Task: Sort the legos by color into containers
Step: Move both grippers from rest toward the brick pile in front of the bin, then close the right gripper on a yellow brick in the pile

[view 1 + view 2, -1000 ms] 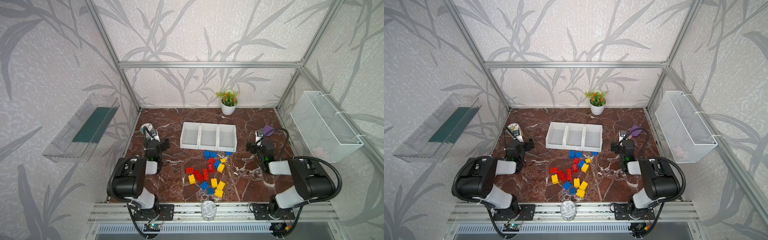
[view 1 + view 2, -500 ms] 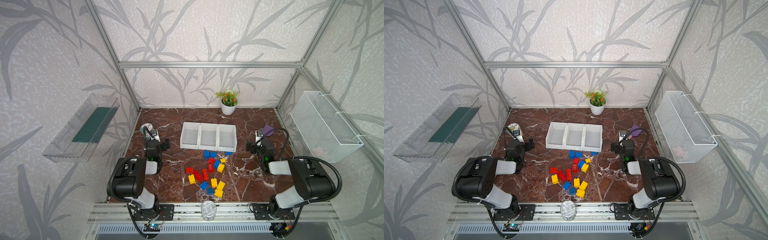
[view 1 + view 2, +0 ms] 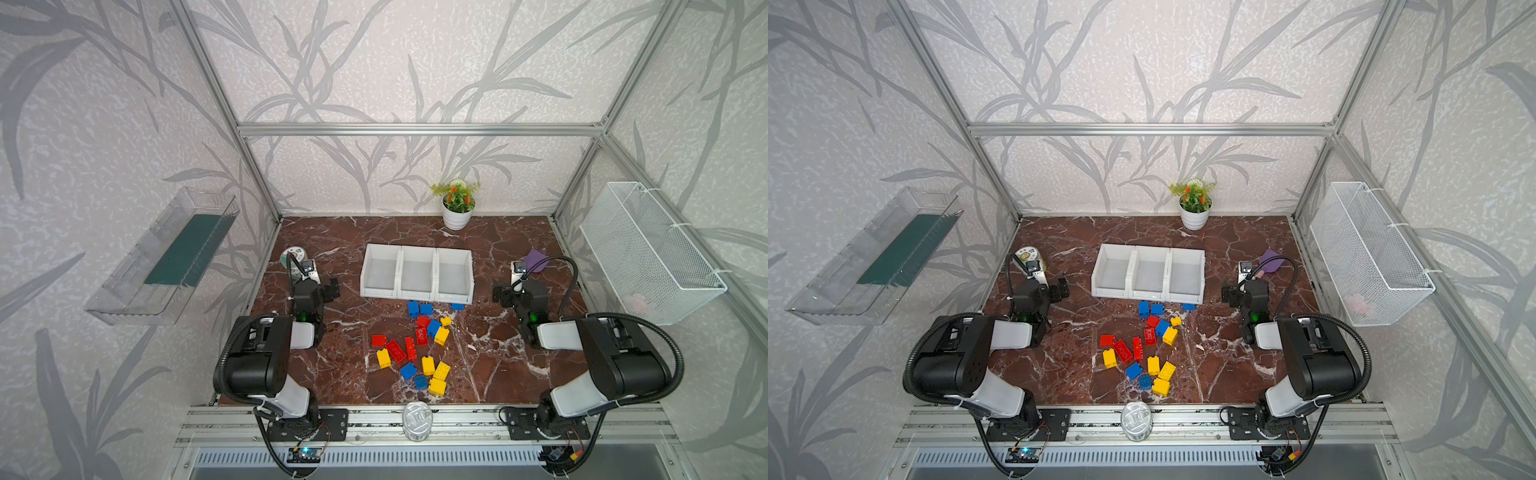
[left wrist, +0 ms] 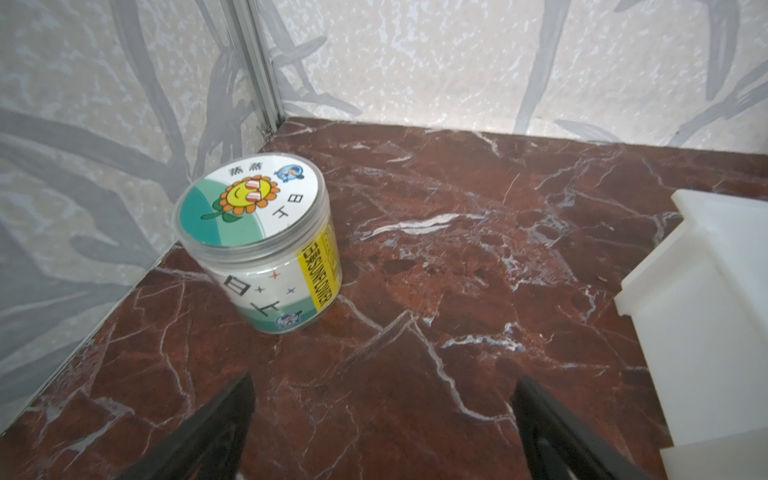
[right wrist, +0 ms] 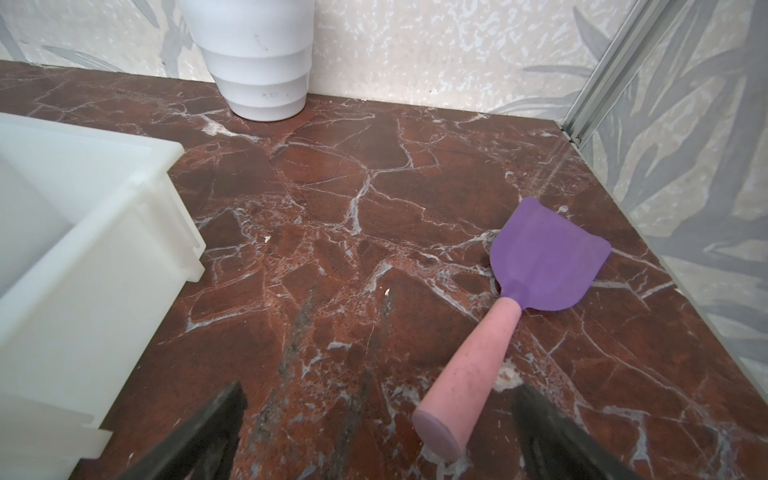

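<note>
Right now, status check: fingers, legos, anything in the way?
Left fingers open, empty, facing jar. Right fingers open, empty, near spatula. Legos all loose on table; containers empty. Path to legos clear.

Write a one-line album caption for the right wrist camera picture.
Open right gripper facing a pink-handled purple spatula on the marble tabletop, with white containers and a white pot nearby.

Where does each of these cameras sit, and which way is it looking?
Top views: high above the front, looking down on table, legos, containers; both arms show.
Left wrist: on left arm, facing the corner jar; open left gripper shows.
Right wrist: on right arm, facing spatula and pot; open right gripper shows.
Shared: both wrist views catch the containers.
</note>
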### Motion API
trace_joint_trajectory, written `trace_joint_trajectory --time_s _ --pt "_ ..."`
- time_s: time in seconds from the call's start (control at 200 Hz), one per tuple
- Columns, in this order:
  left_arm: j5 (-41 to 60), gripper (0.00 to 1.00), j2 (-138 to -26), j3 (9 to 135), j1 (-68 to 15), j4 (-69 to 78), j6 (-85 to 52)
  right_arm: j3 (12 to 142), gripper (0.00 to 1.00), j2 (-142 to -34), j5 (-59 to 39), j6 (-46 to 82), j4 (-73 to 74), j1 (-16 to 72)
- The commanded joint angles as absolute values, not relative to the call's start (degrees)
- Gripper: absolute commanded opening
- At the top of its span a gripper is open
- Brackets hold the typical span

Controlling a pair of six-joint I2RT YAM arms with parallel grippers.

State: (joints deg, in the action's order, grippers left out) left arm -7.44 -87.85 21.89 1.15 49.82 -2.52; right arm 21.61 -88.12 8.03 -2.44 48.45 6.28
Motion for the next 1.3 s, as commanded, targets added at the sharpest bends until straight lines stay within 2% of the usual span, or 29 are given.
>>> trace_joint_trajectory --time_s 0.0,0.085,0.2,0.355,0.455,0.665,0.875,1.295 --pt "-10.9 0.99 -76.8 26.4 0.7 33.9 -3.3 25.1 1.0 -79.3 10.0 -3.5 37.9 8.2" --pt "-8.8 0.99 -68.5 33.6 0.6 13.5 -6.1 32.6 0.98 -70.2 11.0 -0.4 15.0 11.7" --pt "-4.1 0.99 -63.3 38.3 -1.5 -0.4 -11.4 41.0 0.96 -64.5 11.8 5.6 -6.7 18.9" --pt "-2.6 0.99 -59.7 38.3 -8.0 -9.9 -14.7 48.0 0.94 -65.2 15.8 14.9 -24.7 32.0" --pt "-2.4 0.99 -57.6 36.0 -12.9 -12.6 -17.4 49.8 0.92 -67.5 17.4 22.7 -31.3 40.1" --pt "-2.8 0.99 -51.3 28.4 -18.3 -12.0 -24.6 50.3 0.91 -74.3 18.2 35.6 -36.6 50.7" --pt "-2.8 0.99 -45.3 24.2 -20.7 -11.7 -26.6 52.0 0.88 -81.4 15.2 40.4 -35.6 53.5" --pt "-3.2 0.99 -44.6 23.0 -23.2 -11.5 -28.0 54.8 0.88 -90.4 13.8 43.3 -28.3 55.0"
